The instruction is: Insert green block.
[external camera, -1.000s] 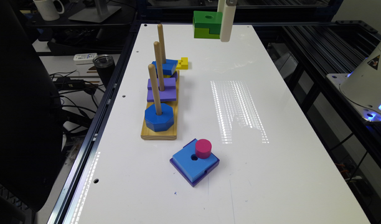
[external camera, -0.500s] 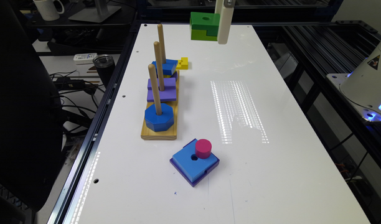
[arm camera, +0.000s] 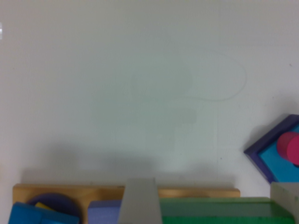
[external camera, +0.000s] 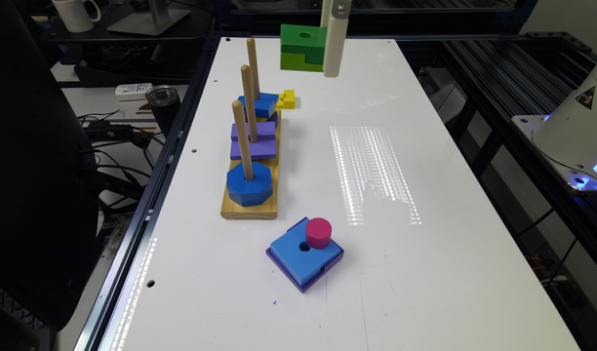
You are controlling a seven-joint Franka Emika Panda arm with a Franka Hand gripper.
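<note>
The green block (external camera: 303, 43), dark green on top and lime green below with a round hole, hangs in the air over the white table (external camera: 376, 273). My gripper (external camera: 308, 66) is shut on it, one white finger (external camera: 334, 48) showing on its side. In the wrist view the green block (arm camera: 219, 214) sits between my gripper's (arm camera: 212, 205) two pale fingers (arm camera: 139, 200). It hangs high up beside the pegs of the wooden peg board (external camera: 249, 208), a little toward the exterior view's right.
The board's three upright pegs carry a blue square block (external camera: 257, 105), a purple block (external camera: 253, 141) and a blue octagon (external camera: 249, 184). A small yellow block (external camera: 286, 99) lies beside the far peg. Nearer the front, a pink cylinder (external camera: 318, 232) stands on a blue-and-purple square (external camera: 303, 258).
My gripper has carried the green block a short way toward the exterior view's left, closer to the pegs. Nothing on the table has moved.
</note>
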